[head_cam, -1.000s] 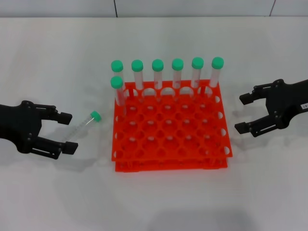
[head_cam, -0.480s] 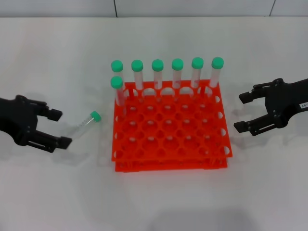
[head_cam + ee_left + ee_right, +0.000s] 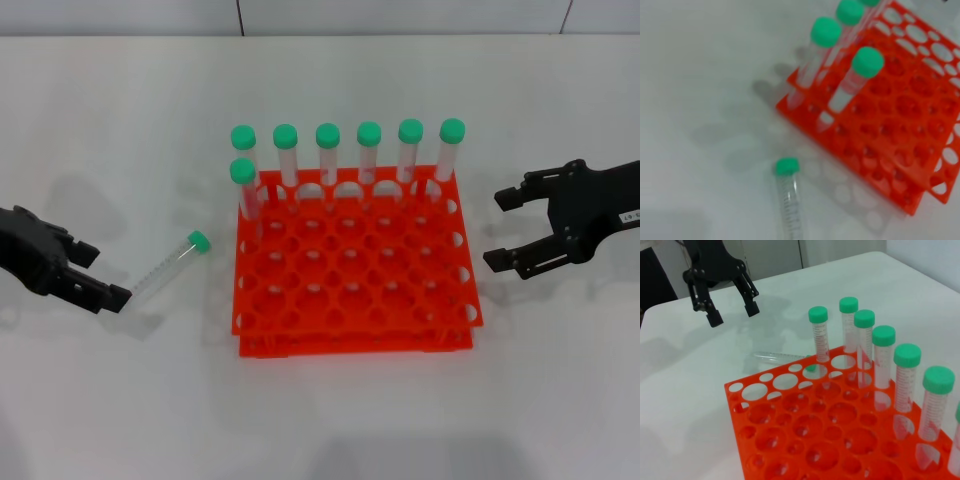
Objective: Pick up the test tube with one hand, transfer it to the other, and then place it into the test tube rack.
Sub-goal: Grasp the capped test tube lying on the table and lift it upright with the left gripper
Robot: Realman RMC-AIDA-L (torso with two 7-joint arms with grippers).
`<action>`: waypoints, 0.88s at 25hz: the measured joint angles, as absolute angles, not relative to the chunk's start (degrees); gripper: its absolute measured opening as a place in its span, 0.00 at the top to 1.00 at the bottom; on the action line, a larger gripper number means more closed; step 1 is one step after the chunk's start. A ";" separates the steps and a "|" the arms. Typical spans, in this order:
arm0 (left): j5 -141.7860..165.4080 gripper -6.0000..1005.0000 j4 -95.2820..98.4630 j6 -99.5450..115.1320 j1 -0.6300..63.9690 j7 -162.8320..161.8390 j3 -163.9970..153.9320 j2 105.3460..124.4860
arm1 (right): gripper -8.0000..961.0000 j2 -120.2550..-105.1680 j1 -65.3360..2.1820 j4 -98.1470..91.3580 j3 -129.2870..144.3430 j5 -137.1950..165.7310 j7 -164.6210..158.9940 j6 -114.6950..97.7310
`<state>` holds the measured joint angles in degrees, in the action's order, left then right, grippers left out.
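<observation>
The test tube, clear with a green cap, lies loose on the white table left of the orange-red rack. My left gripper is open and empty, just left of the tube's bottom end and apart from it. My right gripper, with a white label, is open and empty to the right of the rack. In the left wrist view the tube lies beside the rack. The right wrist view shows the rack, the lying tube behind it, and the left gripper farther off.
Several identical green-capped tubes stand in the rack's back row, and one stands in the second row at its left. The other holes are empty. The white table extends all round.
My left gripper has drawn back to the left, away from the lying tube, with its jaws still open. The tube and the right gripper have hardly moved.
</observation>
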<state>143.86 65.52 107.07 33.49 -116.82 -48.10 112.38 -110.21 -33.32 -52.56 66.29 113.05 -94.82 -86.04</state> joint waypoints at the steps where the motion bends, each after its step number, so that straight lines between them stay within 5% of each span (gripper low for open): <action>1: 144.82 0.13 65.52 107.03 33.91 -117.55 -48.13 112.53 | 0.09 -110.28 -33.40 -52.56 66.35 113.05 -94.77 -86.04; 22: 154.18 0.15 59.75 95.05 37.52 -128.93 -57.02 114.83 | 0.09 -110.74 -33.94 -52.74 66.62 113.02 -93.63 -85.96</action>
<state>154.18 59.75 95.05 37.52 -128.93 -57.02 114.83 -110.74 -33.94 -52.74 66.62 113.02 -93.63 -85.96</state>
